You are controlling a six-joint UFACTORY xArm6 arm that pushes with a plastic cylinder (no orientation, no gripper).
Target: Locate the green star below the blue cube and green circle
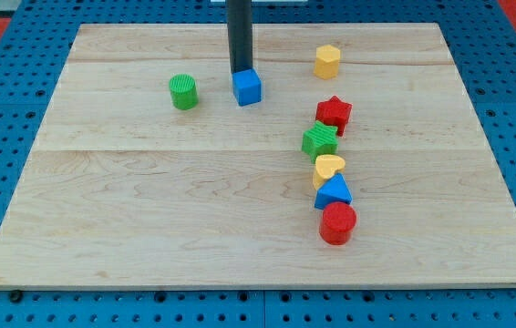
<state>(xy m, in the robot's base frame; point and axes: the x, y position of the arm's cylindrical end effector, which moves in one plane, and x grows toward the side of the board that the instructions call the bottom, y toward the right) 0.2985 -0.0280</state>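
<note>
- Looking down at a pale wooden board (149, 228) set on a blue pegboard surface, with eight small coloured blocks on it and a dark rod coming down from the view's top.
- My tip (241, 72) rests at the top edge of the blue cube (248, 87), touching or just behind it; the exact contact is hidden by the cube. There is no pincer on this arm, only the rod, so nothing opens or closes.
- Just to the view's left of the cube sits the green circle (183, 92), a short ribbed cylinder. These two are the landmarks the task names.
- The green star (320, 140), the block to be moved, lies well to the view's right and lower, packed in a tight column: red star (335, 114) above it, then yellow heart (328, 168), blue triangle (333, 193) and red cylinder (337, 223) below.
- A yellow hexagon (327, 61) stands alone near the view's top right.
- Judgement: the star is not yet below the two landmarks. Being wedged between neighbours, it would probably need pushing from its right side toward the view's left, or the other blocks may travel with it.
</note>
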